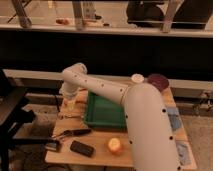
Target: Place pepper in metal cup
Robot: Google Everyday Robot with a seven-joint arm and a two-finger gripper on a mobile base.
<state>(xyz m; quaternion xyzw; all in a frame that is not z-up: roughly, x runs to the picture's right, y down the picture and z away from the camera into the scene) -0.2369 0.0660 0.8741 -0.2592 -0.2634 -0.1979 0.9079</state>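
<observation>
Gripper (70,102) hangs low at the left, beside the thin orange-red pepper (63,103).

Dim, warm light; deep darkness behind the table (100,141); gripper (71,103) murky left of the green tray (106,113)
</observation>
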